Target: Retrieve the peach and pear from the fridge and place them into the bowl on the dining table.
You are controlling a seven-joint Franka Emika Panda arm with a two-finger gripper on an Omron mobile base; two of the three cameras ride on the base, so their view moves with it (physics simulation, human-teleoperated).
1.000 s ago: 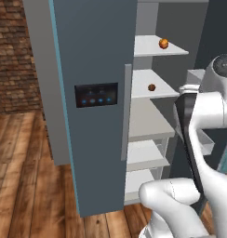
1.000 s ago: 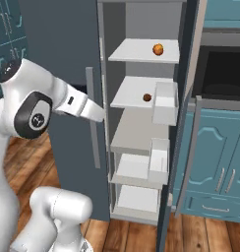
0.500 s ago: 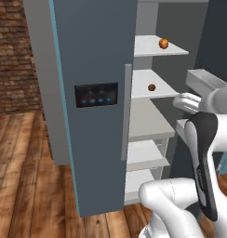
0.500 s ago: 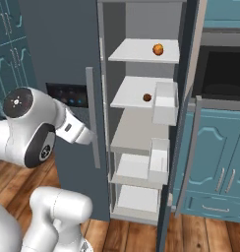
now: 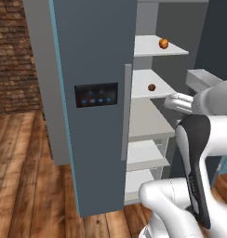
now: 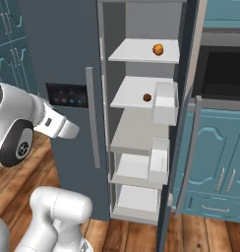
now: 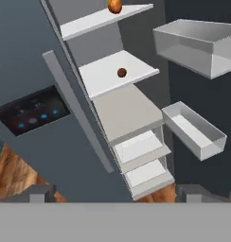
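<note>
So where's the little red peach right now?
The peach sits on the fridge's second white shelf, one shelf below the pear, in both base views.

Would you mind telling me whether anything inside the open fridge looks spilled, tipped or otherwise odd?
Nothing stands out. The fridge door is open, the pear sits on the top shelf, and the peach sits on the shelf below.

no readable text, fridge point(image 5: 94, 51) panel point(image 5: 96, 95) shows blue lights only

Both base views look forward at the open fridge point(image 5: 96, 107), one from left, one from right. The hand view looks tilted at the same shelves point(image 7: 119, 75), from nearer.
</note>
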